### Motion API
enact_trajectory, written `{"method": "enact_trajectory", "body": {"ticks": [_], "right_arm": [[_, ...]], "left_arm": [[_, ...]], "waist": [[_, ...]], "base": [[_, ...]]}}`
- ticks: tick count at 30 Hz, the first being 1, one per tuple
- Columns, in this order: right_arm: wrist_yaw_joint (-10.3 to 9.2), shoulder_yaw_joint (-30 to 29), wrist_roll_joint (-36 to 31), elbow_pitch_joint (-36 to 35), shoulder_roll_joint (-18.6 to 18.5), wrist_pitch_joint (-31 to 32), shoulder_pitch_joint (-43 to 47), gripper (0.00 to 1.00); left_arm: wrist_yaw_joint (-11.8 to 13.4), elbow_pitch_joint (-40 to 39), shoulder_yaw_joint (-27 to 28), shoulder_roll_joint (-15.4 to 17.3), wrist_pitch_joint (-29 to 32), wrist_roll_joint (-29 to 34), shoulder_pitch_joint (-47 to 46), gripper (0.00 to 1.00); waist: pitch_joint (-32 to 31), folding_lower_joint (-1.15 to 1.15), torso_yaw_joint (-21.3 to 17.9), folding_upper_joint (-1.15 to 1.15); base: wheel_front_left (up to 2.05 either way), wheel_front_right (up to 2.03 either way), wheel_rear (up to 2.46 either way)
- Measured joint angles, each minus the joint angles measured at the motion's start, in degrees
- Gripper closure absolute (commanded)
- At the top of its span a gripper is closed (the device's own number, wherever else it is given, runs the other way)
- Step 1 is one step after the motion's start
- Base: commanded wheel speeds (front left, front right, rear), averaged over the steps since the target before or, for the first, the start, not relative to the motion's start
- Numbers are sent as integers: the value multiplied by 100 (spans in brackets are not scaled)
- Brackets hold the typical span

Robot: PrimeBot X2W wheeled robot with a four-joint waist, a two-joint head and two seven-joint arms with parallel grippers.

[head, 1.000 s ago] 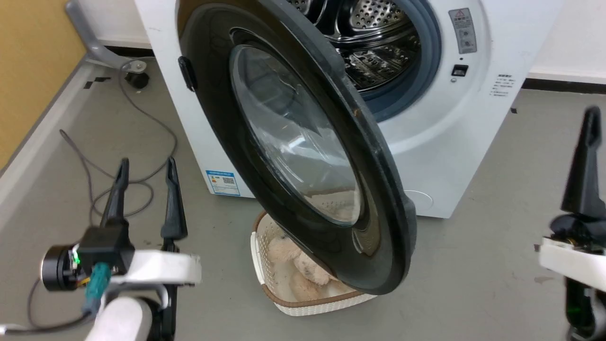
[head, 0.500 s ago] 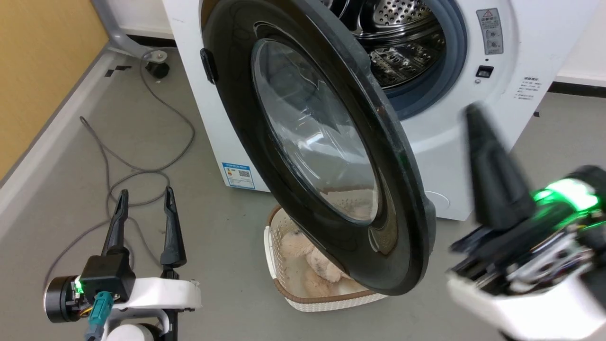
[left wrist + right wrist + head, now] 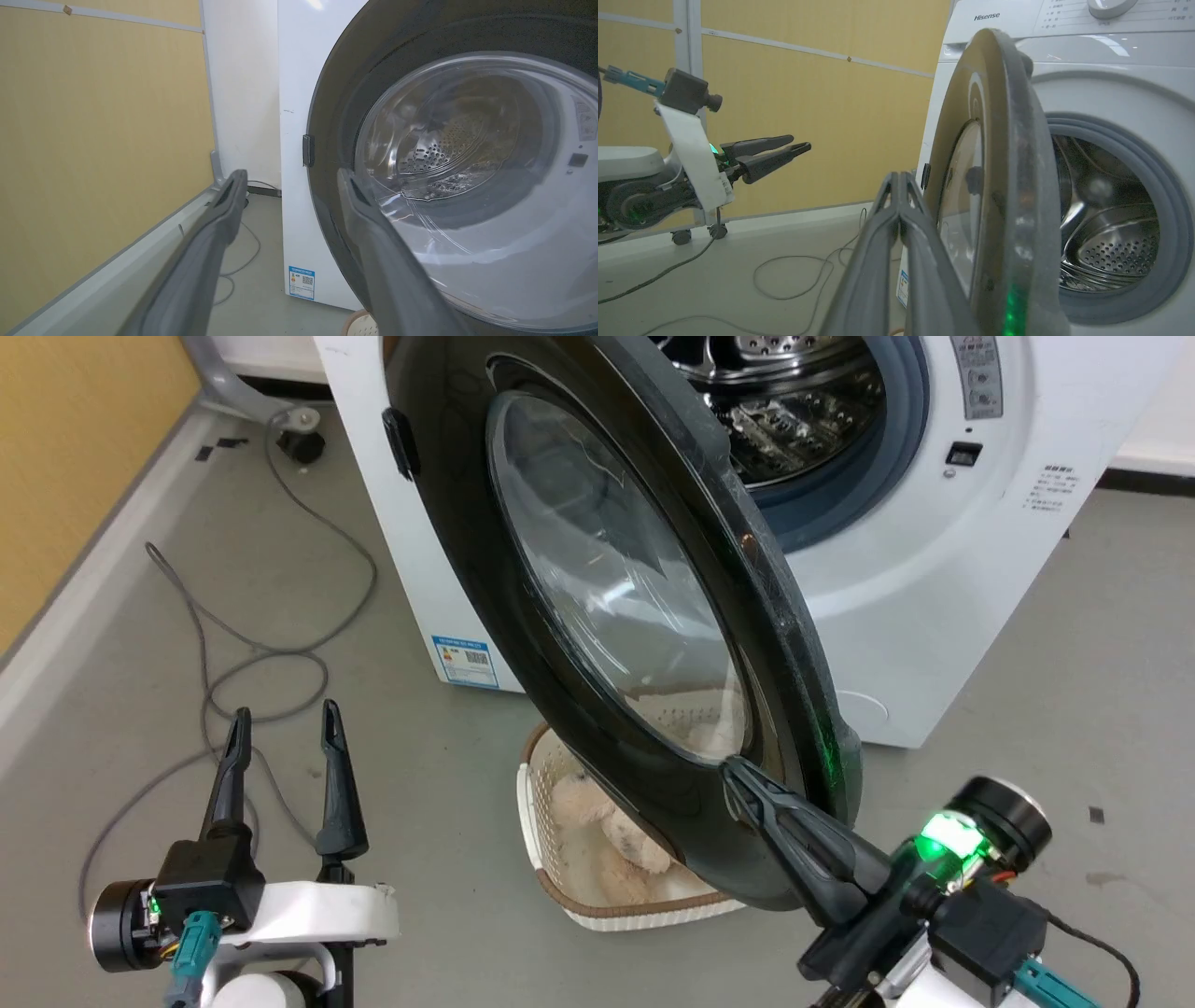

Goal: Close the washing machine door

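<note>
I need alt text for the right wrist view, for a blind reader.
The right hand, fingers shut, lies beside the outer face of the open washing machine door, seen edge-on. A steel drum at right; open left hand far left.

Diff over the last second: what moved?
Right claw swung in from the right edge of head view to the lower outer rim of the washing machine door, fingers together; contact unclear, nothing gripped. Left claw stayed open, low left. Door still wide open; the camera shifted slightly.
</note>
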Motion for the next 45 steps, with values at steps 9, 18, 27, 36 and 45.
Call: {"method": "enact_trajectory", "body": {"ticks": [9,18,27,36,45], "right_arm": [[13,-434,-45,476,-33,-1,201,100],[13,-1218,-137,793,-13,0,80,100],[13,-1965,-281,1236,36,0,-676,100],[14,-2625,-433,1706,75,0,-1563,100],[12,-3139,-561,2226,-44,0,-2532,100]], "left_arm": [[-189,-31,219,-171,0,175,-9,0],[-361,-9,248,-299,0,291,-175,0],[-455,-22,203,-371,0,350,-598,0],[-486,-67,140,-408,0,433,-950,0],[-479,-102,-41,-423,0,378,-1309,0]], "waist": [[252,0,-89,0],[575,0,-209,0],[1059,1,-200,0],[1643,1,-135,0],[2275,1,-76,0]], "base": [[0,0,0],[0,0,0],[0,0,0],[0,0,0],[0,0,0]]}}
